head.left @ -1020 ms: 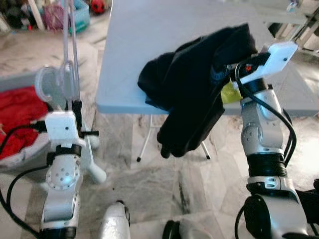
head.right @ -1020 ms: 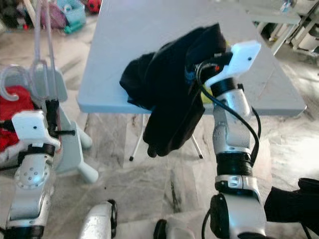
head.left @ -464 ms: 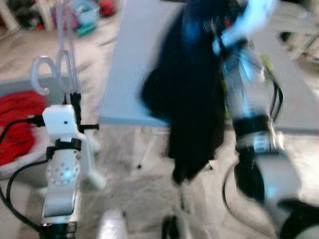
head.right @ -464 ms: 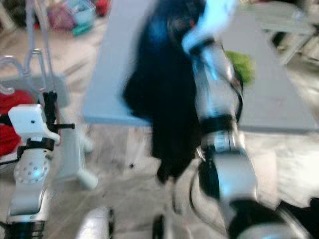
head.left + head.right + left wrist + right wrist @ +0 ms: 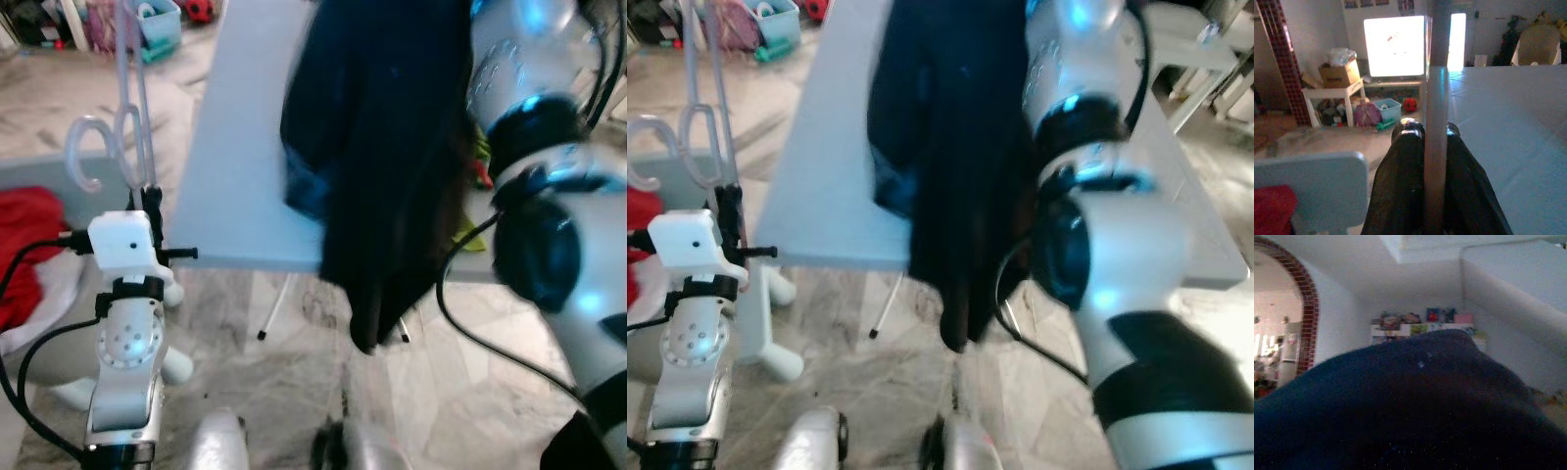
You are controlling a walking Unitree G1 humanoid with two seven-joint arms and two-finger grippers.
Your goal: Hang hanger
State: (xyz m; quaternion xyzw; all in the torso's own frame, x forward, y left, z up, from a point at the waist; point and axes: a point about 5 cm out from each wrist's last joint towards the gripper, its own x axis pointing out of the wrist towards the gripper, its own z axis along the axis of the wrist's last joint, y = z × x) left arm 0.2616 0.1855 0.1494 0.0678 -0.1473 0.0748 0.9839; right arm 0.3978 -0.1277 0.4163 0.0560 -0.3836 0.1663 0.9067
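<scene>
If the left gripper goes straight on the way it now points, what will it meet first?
Likely nothing soon. The left gripper, shut on the clear hanger, points past the grey table's edge toward the far clutter; depth is unclear.

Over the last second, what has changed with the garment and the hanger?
The right arm has swung up, lifting the dark garment off the grey table; it now hangs clear, its lower end dangling past the table edge. The camera shifted too. The left end effector stays shut on the clear plastic hanger, upright beside the table; the red cloth is unmoved.
</scene>
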